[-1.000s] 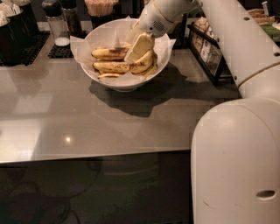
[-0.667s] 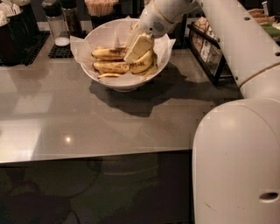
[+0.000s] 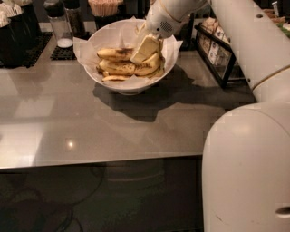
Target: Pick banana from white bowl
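The white bowl point(image 3: 131, 85), lined with crinkled white paper, stands at the back of the grey counter. Several yellow, brown-speckled bananas lie in it; one banana point(image 3: 118, 68) lies across the middle and another point(image 3: 115, 53) behind it. My gripper point(image 3: 145, 49) reaches down into the right half of the bowl from the upper right. Its cream tip rests on or just above the bananas on that side and hides part of them.
A black wire basket point(image 3: 217, 50) with packets stands right of the bowl. A glass shaker point(image 3: 59, 27) on a black mat, a cup of sticks point(image 3: 105, 9) and black containers point(image 3: 16, 31) stand behind and left. My white body point(image 3: 247, 167) fills the lower right.
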Controlling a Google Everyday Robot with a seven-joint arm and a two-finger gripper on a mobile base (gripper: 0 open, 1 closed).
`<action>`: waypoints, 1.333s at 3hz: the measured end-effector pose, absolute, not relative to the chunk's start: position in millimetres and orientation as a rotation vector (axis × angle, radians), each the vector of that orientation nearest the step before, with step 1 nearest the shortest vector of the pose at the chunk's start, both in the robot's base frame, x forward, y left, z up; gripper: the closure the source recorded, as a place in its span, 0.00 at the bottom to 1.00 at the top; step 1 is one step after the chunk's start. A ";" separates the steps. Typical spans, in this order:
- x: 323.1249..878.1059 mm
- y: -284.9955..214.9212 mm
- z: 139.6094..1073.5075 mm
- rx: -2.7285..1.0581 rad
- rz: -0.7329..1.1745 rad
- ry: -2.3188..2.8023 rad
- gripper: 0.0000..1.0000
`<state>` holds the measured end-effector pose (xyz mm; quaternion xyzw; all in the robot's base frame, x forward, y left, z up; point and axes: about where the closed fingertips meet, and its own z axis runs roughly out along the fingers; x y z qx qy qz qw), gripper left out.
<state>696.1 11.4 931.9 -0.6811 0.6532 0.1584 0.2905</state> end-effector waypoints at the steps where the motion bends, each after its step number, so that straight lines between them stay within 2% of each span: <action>1: 690.5 1.9 954.9 -1.792 0.429 1.690 1.00; 2: 664.1 -8.8 986.8 -1.778 0.406 1.677 1.00; 4: 581.2 -30.9 1040.4 -1.660 0.218 1.753 1.00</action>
